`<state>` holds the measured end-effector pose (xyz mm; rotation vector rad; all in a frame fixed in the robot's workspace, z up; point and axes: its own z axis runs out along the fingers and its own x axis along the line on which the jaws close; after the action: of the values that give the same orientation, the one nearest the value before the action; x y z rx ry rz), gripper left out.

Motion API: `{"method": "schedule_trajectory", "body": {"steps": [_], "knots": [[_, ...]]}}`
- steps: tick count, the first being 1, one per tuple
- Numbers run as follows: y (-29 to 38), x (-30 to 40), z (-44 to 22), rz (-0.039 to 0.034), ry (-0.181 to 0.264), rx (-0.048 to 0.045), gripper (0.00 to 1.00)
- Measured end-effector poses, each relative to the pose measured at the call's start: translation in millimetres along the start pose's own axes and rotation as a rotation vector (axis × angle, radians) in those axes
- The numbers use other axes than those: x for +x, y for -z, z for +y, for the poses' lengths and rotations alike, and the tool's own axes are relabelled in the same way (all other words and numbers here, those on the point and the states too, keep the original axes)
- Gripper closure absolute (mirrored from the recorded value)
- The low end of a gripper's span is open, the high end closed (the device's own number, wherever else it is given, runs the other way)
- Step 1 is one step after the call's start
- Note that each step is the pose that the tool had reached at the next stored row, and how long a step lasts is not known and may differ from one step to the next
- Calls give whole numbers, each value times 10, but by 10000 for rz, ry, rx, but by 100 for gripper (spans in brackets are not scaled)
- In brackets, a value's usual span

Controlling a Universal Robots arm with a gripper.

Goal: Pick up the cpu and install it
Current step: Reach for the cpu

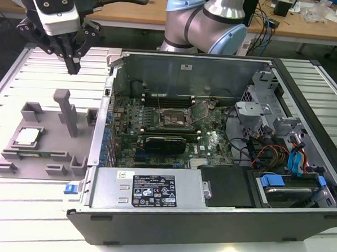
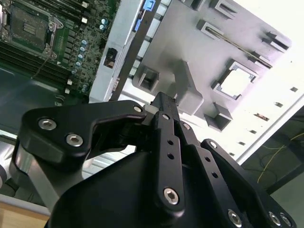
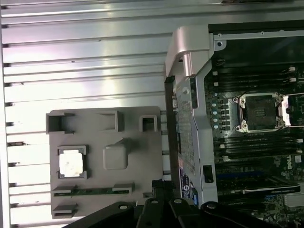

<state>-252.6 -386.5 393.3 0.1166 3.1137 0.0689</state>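
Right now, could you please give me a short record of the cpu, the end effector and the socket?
cpu: flat in a pocket of the grey holder, beside the computer case
end effector: shut, empty, up in the air near the grey holder, apart from the cpu
socket: on the motherboard, no chip in it

The arm (image 1: pixel 205 20) ran off the exterior view's top edge, so its upper joints went unseen. The print on the power supply's label (image 1: pixel 154 190) was too small to tell. In the second wrist view the gripper (image 2: pixel 161 100) blocked a good part of the grey holder tray (image 2: pixel 190 40) with its black body, and glare bleached the cpu (image 2: pixel 236 81) until its top plate gave no detail. In the first wrist view the computer case (image 3: pixel 187 135) and its motherboard (image 3: pixel 256 156) were cut off by the picture's edge.
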Motion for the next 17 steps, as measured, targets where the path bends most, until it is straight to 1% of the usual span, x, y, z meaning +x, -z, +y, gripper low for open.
{"method": "schedule_trajectory", "body": {"steps": [2,3,6,7,9,13,14,17], "knots": [[1,44,-2,0,0,0,89],[1,56,-2,0,0,0,89],[4,158,-4,0,0,0,89],[5,204,-5,0,0,1,89],[5,242,-6,0,1,0,89],[-1,367,-8,0,0,0,89],[-5,412,-7,0,0,0,89],[-15,497,-5,0,0,0,89]]}}
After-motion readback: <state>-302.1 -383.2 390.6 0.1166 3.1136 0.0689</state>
